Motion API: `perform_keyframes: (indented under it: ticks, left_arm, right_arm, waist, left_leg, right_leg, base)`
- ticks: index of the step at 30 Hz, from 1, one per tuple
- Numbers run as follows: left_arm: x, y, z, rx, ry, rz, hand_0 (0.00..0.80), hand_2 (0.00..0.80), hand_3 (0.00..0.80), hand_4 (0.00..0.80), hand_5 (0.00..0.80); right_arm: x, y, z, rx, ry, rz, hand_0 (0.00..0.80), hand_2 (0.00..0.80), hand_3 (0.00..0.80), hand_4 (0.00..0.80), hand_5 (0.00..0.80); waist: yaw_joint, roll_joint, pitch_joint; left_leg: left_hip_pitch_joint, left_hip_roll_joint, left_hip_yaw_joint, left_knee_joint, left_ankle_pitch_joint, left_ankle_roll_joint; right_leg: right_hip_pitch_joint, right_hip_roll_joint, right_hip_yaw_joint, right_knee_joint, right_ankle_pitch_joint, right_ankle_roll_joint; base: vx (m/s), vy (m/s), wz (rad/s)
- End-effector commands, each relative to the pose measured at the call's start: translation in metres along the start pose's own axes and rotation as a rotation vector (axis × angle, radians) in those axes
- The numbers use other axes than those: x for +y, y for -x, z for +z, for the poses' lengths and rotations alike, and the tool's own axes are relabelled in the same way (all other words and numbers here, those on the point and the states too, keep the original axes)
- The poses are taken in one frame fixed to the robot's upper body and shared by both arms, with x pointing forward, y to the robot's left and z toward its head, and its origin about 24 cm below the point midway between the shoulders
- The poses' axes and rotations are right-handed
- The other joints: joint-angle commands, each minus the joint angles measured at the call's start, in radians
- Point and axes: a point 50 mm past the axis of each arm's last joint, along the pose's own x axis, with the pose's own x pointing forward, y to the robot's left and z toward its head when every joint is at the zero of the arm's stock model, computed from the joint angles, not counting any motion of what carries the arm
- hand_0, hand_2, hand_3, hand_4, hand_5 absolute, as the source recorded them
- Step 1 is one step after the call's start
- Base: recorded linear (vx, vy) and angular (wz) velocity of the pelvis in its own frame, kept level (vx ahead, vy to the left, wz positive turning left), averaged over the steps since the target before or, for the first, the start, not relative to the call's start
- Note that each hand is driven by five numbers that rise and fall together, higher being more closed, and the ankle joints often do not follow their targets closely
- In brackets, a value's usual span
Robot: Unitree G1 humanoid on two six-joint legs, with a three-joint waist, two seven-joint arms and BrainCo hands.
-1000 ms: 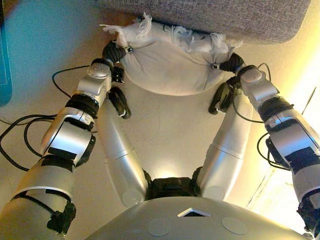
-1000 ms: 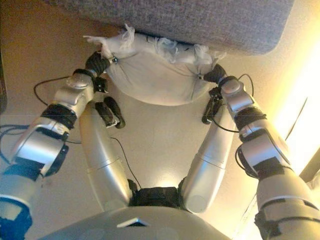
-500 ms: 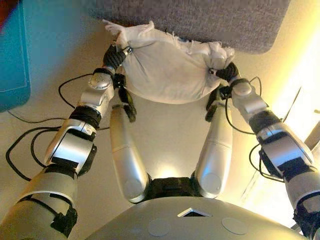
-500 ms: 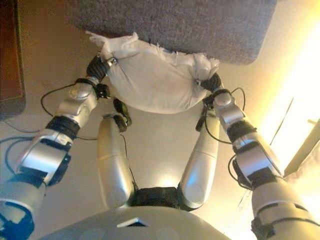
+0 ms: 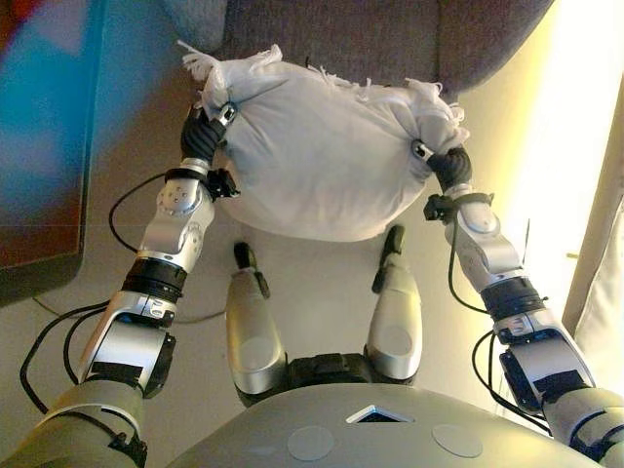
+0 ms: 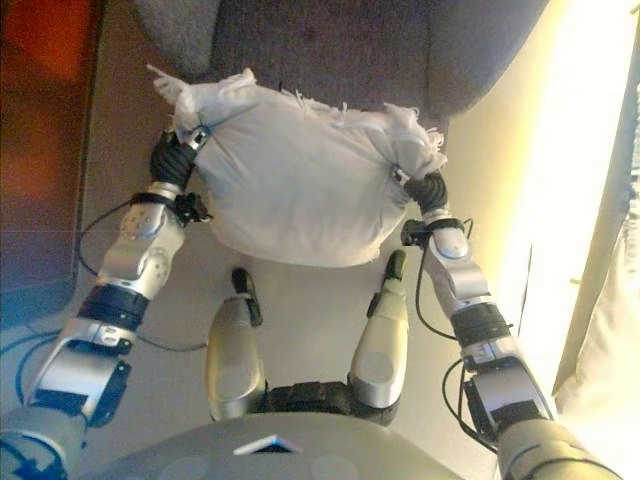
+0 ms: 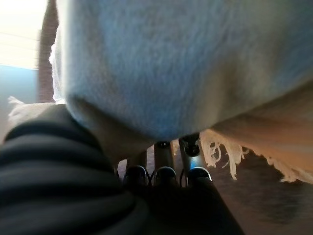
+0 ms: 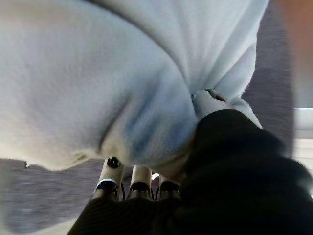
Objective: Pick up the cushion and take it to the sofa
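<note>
A white fringed cushion (image 5: 322, 156) hangs between my two hands, its far edge over the front of the grey sofa (image 5: 390, 39). My left hand (image 5: 203, 136) grips its left corner, with the fringe sticking out past the hand. My right hand (image 5: 450, 168) grips its right corner. In the left wrist view the cushion (image 7: 186, 63) bulges over the fingers (image 7: 164, 159), which run under it. In the right wrist view the thumb (image 8: 208, 98) presses into the cushion (image 8: 98, 73) and the fingers (image 8: 139, 176) lie beneath it.
A dark low piece of furniture (image 5: 39, 146) stands at the left. A pale curtain (image 5: 604, 292) hangs at the right beside a bright strip of light. A grey sofa arm (image 5: 195, 19) shows at the far left of the seat.
The view has shifted closer to the sofa. Both arms have stretched forward and still hold the cushion at the sofa's front. Both hands keep their hold.
</note>
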Motion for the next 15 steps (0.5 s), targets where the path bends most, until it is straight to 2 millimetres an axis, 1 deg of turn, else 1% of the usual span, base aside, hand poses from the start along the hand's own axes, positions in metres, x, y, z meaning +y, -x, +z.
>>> perform_keyframes:
  ticks: [1, 3, 4, 5, 6, 7, 9, 11, 13, 15]
  left_arm:
    - [-0.012, 0.012, 0.003, -0.066, 0.026, -0.021, 0.8, 0.8, 0.8, 0.8, 0.8]
    - [-0.003, 0.022, -0.012, -0.008, 0.035, -0.006, 0.8, 0.8, 0.8, 0.8, 0.8]
    - [0.002, 0.027, -0.019, 0.021, 0.053, 0.008, 0.8, 0.8, 0.8, 0.8, 0.8]
    - [0.005, 0.029, -0.022, 0.033, 0.067, 0.015, 0.8, 0.8, 0.8, 0.8, 0.8]
    - [0.009, 0.032, -0.025, 0.047, 0.076, 0.029, 0.8, 0.8, 0.8, 0.8, 0.8]
    - [0.013, 0.034, -0.029, 0.061, 0.082, 0.038, 0.8, 0.8, 0.8, 0.8, 0.8]
    - [0.014, 0.036, -0.034, 0.079, 0.073, 0.032, 0.8, 0.8, 0.8, 0.8, 0.8]
    - [0.014, 0.036, -0.036, 0.094, 0.073, 0.014, 0.8, 0.8, 0.8, 0.8, 0.8]
    - [0.014, 0.035, -0.036, 0.097, 0.078, 0.007, 0.8, 0.8, 0.8, 0.8, 0.8]
    - [0.013, 0.032, -0.034, 0.094, 0.085, 0.005, 0.8, 0.8, 0.8, 0.8, 0.8]
  right_arm:
    - [0.023, -0.004, 0.02, -0.094, -0.114, 0.061, 0.8, 0.8, 0.8, 0.8, 0.8]
    - [0.03, -0.001, 0.009, -0.026, -0.088, 0.092, 0.8, 0.8, 0.8, 0.8, 0.8]
    - [0.031, -0.001, 0.004, 0.011, -0.069, 0.108, 0.8, 0.8, 0.8, 0.8, 0.8]
    - [0.032, -0.001, 0.002, 0.023, -0.062, 0.114, 0.8, 0.8, 0.8, 0.8, 0.8]
    - [0.034, -0.001, 0.0, 0.036, -0.06, 0.126, 0.8, 0.8, 0.8, 0.8, 0.8]
    - [0.037, -0.001, -0.002, 0.048, -0.069, 0.135, 0.8, 0.8, 0.8, 0.8, 0.8]
    - [0.038, 0.0, -0.005, 0.07, -0.087, 0.124, 0.8, 0.8, 0.8, 0.8, 0.8]
    - [0.034, 0.003, -0.009, 0.082, -0.094, 0.109, 0.8, 0.8, 0.8, 0.8, 0.8]
    - [0.032, 0.004, -0.011, 0.087, -0.1, 0.098, 0.8, 0.8, 0.8, 0.8, 0.8]
    - [0.029, 0.004, -0.011, 0.089, -0.105, 0.095, 0.8, 0.8, 0.8, 0.8, 0.8]
  waist:
    - [0.023, 0.024, -0.226]
    - [0.038, 0.028, -0.269]
    - [0.047, 0.029, -0.287]
    - [0.053, 0.031, -0.292]
    - [0.06, 0.033, -0.3]
    - [0.067, 0.036, -0.308]
    - [0.068, 0.037, -0.322]
    - [0.061, 0.037, -0.333]
    - [0.055, 0.037, -0.338]
    - [0.043, 0.035, -0.339]
  left_leg:
    - [0.115, -0.057, 0.007, -0.175, 0.088, 0.097]
    - [0.162, -0.077, -0.049, -0.191, 0.075, 0.106]
    - [0.186, -0.088, -0.093, -0.198, 0.065, 0.11]
    - [0.203, -0.091, -0.109, -0.203, 0.06, 0.111]
    - [0.22, -0.099, -0.136, -0.21, 0.053, 0.112]
    - [0.24, -0.102, -0.145, -0.219, 0.048, 0.112]
    - [0.261, -0.096, -0.125, -0.212, 0.041, 0.104]
    - [0.276, -0.083, -0.092, -0.202, 0.039, 0.095]
    - [0.285, -0.083, -0.075, -0.198, 0.032, 0.094]
    - [0.286, -0.084, -0.037, -0.169, 0.021, 0.093]
  right_leg:
    - [0.111, 0.053, -0.022, -0.057, -0.048, 0.001]
    - [0.157, 0.077, 0.021, -0.074, -0.058, -0.012]
    - [0.182, 0.09, 0.053, -0.079, -0.066, -0.018]
    - [0.198, 0.096, 0.066, -0.082, -0.072, -0.021]
    - [0.215, 0.101, 0.081, -0.086, -0.078, -0.023]
    - [0.234, 0.105, 0.09, -0.09, -0.085, -0.023]
    - [0.266, 0.105, 0.084, -0.094, -0.096, -0.025]
    - [0.29, 0.092, 0.062, -0.099, -0.097, -0.018]
    - [0.297, 0.081, 0.051, -0.102, -0.094, -0.011]
    - [0.304, 0.074, 0.042, -0.103, -0.09, -0.008]
  base:
    - [0.367, 0.009, -0.5]
    - [0.348, 0.01, -0.53]
    - [0.295, 0.007, -0.59]
    - [0.272, 0.009, -0.68]
    - [0.222, 0.014, -0.57]
    - [0.226, 0.02, -0.52]
    - [0.173, 0.037, -0.29]
    - [0.107, 0.065, -0.08]
    - [0.054, 0.082, -0.02]
    - [0.016, 0.088, -0.03]
